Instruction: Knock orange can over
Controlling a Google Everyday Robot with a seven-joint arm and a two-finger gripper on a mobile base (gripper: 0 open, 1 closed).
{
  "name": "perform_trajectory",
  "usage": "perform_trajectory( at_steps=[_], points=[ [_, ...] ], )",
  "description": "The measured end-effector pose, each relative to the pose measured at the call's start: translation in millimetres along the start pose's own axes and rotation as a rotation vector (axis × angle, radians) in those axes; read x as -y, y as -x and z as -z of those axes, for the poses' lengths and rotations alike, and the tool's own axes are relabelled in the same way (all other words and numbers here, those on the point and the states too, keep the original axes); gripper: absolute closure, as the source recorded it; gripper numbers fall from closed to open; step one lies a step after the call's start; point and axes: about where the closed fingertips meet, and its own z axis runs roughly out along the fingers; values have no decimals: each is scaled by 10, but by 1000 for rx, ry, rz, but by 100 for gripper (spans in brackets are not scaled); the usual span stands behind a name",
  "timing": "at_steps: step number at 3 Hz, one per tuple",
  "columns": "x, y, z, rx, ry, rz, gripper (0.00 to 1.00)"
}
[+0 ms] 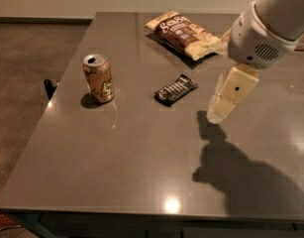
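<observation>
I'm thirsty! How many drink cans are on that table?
1. The orange can stands upright near the left edge of the table, left of the black bar. The gripper hovers over the right side, apart from it. None seem hidden.

**Orange can** [98, 78]
- Type: small cylindrical drink can.
- Finish: orange-tan body with a silver top rim. The lid shows a dark opening.
- Marking: a small green-and-white mark sits low on the side wall, toward the right of the visible face.
- Pose: upright, with its base flat on the counter [136, 152]. A short dark shadow lies at its foot on the left side.
- Position: left part of the counter, close to the left edge, between the far-left and near-left corners and somewhat nearer the far-left one.

**Gripper** [217, 112]
- Position: hangs over the right part of the counter, toward the right edge, well apart from the can.
</observation>
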Motion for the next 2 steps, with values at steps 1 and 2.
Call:
perform_trajectory(
  at_steps=[1,2],
  points=[
    [46,373,-321,96,58,5,0],
    [144,758,-656,203,109,-20,0]
  ],
)
